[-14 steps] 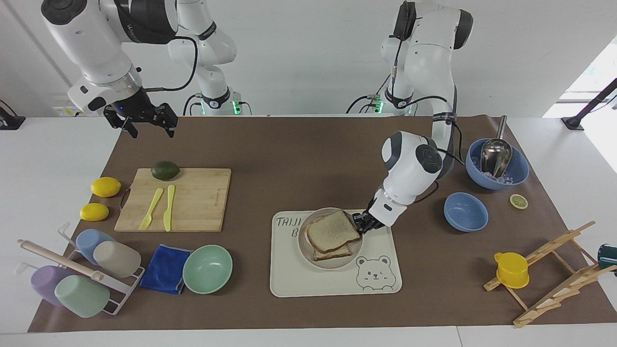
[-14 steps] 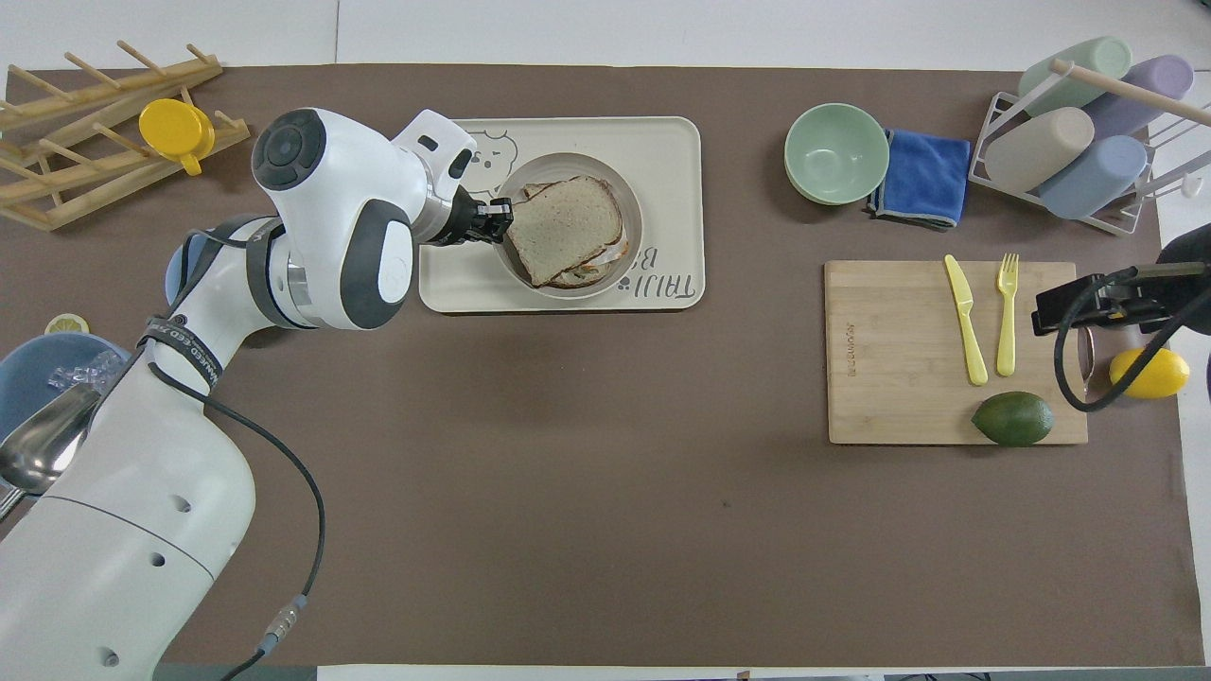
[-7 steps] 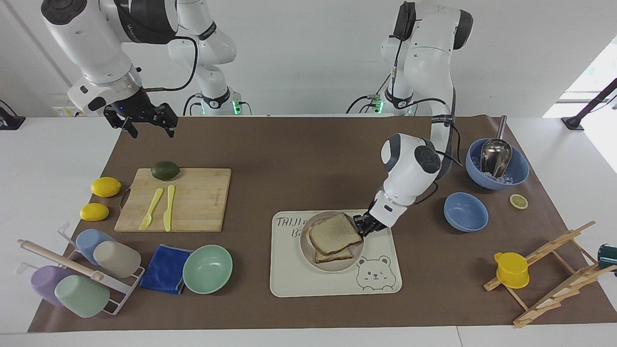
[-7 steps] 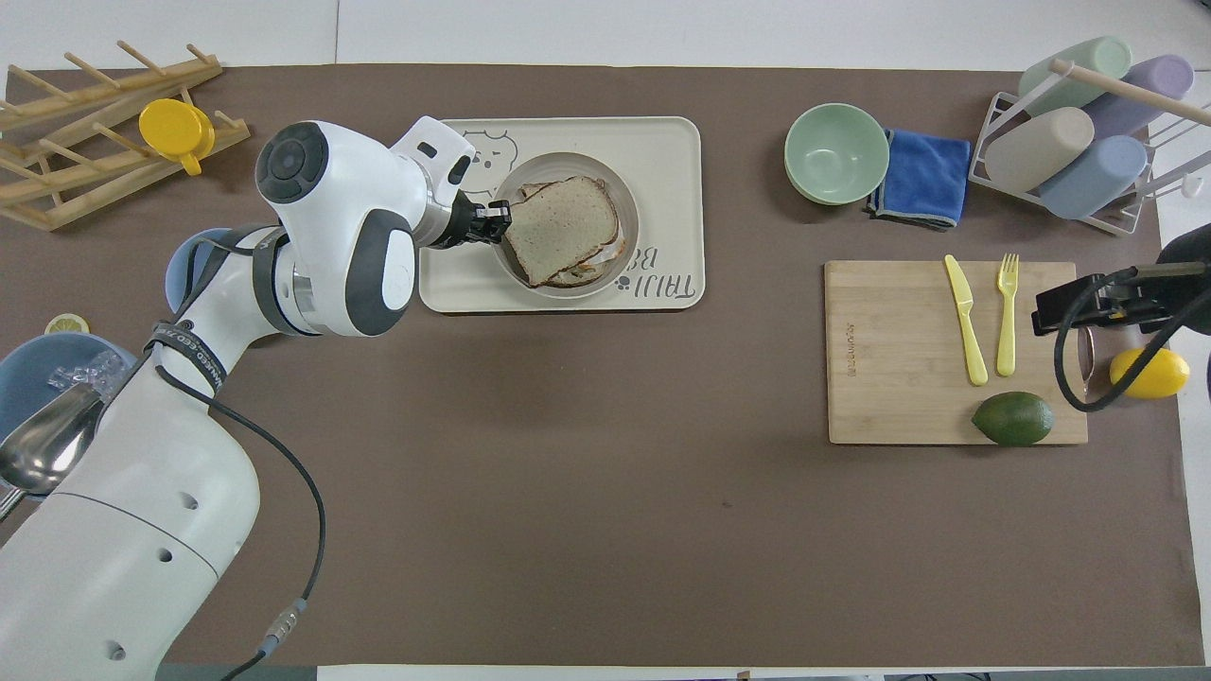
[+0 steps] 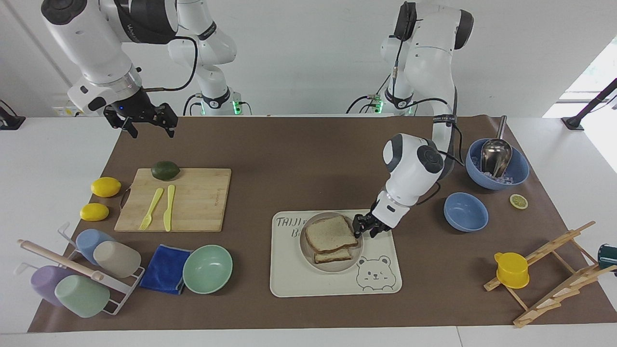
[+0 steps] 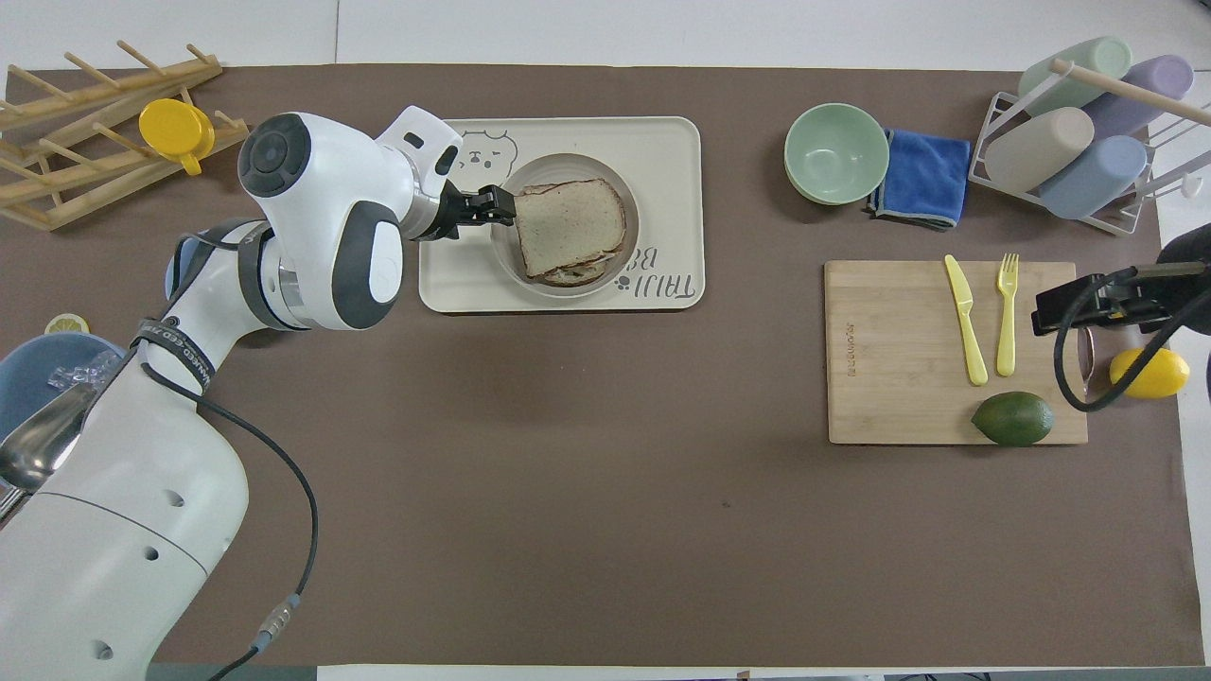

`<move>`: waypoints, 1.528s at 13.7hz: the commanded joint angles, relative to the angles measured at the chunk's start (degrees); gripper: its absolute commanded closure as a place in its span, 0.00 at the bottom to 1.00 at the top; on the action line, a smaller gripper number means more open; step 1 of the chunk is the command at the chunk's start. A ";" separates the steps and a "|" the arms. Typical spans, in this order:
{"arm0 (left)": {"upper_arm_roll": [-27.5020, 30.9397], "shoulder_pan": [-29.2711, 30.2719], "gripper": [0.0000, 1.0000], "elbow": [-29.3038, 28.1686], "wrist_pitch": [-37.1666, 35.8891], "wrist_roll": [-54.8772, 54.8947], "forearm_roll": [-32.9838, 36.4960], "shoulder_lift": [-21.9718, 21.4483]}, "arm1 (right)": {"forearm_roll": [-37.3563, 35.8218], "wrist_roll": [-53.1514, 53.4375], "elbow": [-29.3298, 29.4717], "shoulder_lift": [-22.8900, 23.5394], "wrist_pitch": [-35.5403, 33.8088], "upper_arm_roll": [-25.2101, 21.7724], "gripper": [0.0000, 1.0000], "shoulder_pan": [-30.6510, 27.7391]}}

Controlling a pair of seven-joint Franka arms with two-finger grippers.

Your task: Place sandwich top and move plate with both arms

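Note:
The sandwich top (image 5: 330,233) (image 6: 570,225), a speckled tan slice, lies flat on a lower slice on the round pale plate (image 5: 337,266) (image 6: 568,164). The plate sits on the cream bear-print tray (image 5: 299,284) (image 6: 672,151). My left gripper (image 5: 363,228) (image 6: 496,204) is low at the plate's rim, on the side toward the left arm's end of the table, right beside the slice's edge. It is open and holds nothing. My right gripper (image 5: 150,129) (image 6: 1074,307) waits open and empty in the air over the mat's corner, above the cutting board's end.
A bamboo cutting board (image 5: 193,197) carries an avocado (image 5: 165,170), a yellow fork and a knife. Two lemons (image 5: 105,186) lie beside it. A mint bowl (image 5: 207,269), blue cloth and cup rack stand farther out. Two blue bowls (image 5: 465,211) and a wooden rack (image 5: 554,274) are at the left arm's end.
The left gripper opened and let the slice go. The slice turned a little. The right arm has not moved.

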 commanded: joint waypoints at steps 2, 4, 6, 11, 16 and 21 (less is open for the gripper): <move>0.09 2.83 0.17 1.23 -4.50 3.25 0.22 -1.28 | 1.20 -0.12 -0.26 -0.62 -0.28 0.28 0.00 -0.72; 0.09 4.32 0.16 1.94 -6.88 3.34 0.22 -2.60 | 1.20 -0.03 -0.26 -0.71 -0.28 0.28 0.00 -0.72; 0.09 4.42 0.07 1.85 -8.20 3.16 0.13 -4.44 | 1.20 -0.12 -0.26 -0.71 -0.28 0.28 0.00 -0.72; 3.69 5.56 0.00 1.85 -16.89 3.51 1.52 -9.89 | 1.29 -0.12 -0.26 -0.71 -0.28 0.28 0.00 -0.72; 4.49 6.53 0.00 1.85 -24.80 3.69 10.93 -14.99 | 1.20 -0.12 -0.26 -0.62 -0.28 0.28 0.00 -0.72; 5.10 9.78 0.00 1.42 -33.67 9.39 15.14 -21.66 | 1.20 -0.03 -0.26 -0.62 -0.28 0.28 0.00 -0.72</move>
